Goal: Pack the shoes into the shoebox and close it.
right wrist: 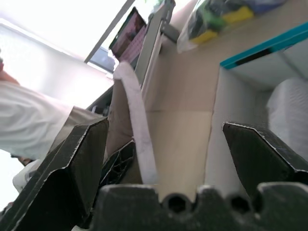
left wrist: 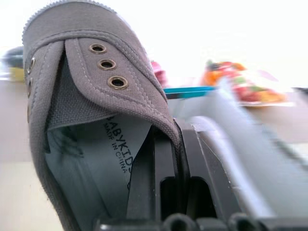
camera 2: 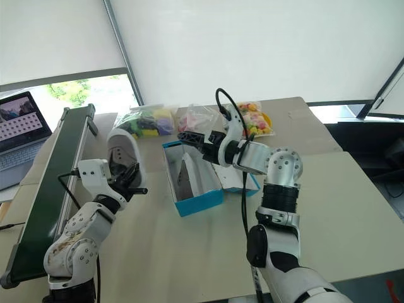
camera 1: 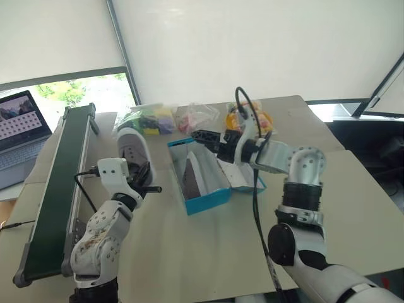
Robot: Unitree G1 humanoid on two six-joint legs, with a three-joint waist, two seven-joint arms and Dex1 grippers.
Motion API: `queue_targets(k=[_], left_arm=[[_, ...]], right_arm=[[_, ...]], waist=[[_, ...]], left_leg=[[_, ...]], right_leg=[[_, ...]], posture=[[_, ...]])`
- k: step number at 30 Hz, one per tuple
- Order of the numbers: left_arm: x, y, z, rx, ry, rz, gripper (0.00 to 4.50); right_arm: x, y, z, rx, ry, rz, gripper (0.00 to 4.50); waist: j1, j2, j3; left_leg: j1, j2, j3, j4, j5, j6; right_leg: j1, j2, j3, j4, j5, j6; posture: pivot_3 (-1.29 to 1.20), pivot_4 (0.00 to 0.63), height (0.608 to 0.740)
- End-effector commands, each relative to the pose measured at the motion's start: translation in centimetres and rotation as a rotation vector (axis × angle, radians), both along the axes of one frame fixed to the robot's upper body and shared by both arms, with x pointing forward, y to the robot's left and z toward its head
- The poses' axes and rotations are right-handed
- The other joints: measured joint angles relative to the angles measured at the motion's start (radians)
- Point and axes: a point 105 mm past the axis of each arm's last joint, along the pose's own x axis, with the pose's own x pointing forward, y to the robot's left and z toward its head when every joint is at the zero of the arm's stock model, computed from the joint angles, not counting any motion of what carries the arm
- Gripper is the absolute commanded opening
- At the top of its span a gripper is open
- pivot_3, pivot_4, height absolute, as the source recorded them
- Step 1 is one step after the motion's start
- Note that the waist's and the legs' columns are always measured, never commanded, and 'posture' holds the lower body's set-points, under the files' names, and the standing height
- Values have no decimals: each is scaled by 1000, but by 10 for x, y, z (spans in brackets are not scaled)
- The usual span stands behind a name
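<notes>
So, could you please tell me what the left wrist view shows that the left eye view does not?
Left wrist view: the eyelets and insole print. Left eye view: the other shoe inside the shoebox, with the open right gripper over it. Both: the grey shoe in the shut left gripper, and the colourful bags.

From my remote station, I see one grey shoe (camera 1: 134, 149) raised off the desk (camera 1: 208, 252) at nine o'clock of the shoebox (camera 1: 205, 201), toe up, its pale sole facing the box, pinched at the collar by the left claw (camera 2: 129, 178). The turquoise shoebox lies open near the desk's middle, white inside, its flap lid (camera 1: 243, 178) folded out at three o'clock. A second dark shoe (camera 2: 187, 177) already stands on edge inside, against the box's nine o'clock wall.
</notes>
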Motion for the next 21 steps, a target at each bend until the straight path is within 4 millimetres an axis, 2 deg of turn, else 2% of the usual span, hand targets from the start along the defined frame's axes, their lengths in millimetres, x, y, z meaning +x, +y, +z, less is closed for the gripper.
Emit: queue_targets(k=[1, 5, 7, 15, 20, 21], left_arm=[[-12, -25, 29, -41, -105, -170, 28], [-23, -46, 31, -87, -86, -326, 28], [-28, -52, 31, -95, -73, -379, 28], [-30, -57, 30, -84, -57, -409, 28], [-29, -58, 31, -82, -62, -411, 28], [-29, -58, 31, -81, -62, -409, 6]], right_arm=[[-3, 8, 5, -43, -17, 80, 4500], [-4, 16, -6, -94, 5, 127, 4500], [-4, 20, -5, -86, 13, 147, 4500], [-5, 37, 6, -64, -11, 193, 4500], [-8, 43, 3, -68, -14, 209, 4500], [-9, 43, 2, -68, -14, 208, 4243]], waist=[[1, 0, 0], [-2, 0, 0], [-3, 0, 0], [-2, 0, 0], [-2, 0, 0], [-2, 0, 0]], left_leg=[[0, -1, 0, 0, 0, 0], [0, -1, 0, 0, 0, 1], [0, -1, 0, 0, 0, 1], [0, 0, -2, 0, 0, 0], [1, 0, -2, 0, 0, 0], [1, 0, -2, 0, 0, 0]], right_leg=[[0, 0, 0, 0, 0, 0], [1, 0, 0, 1, 0, 0], [1, 0, 0, 0, 0, 0], [1, 0, 0, 0, 0, 0], [0, 1, 0, 0, 0, 0], [0, 1, 0, 0, 0, 0]], posture=[[0, 150, 646], [0, 150, 646], [0, 150, 646], [0, 150, 646], [0, 150, 646], [0, 150, 646]])
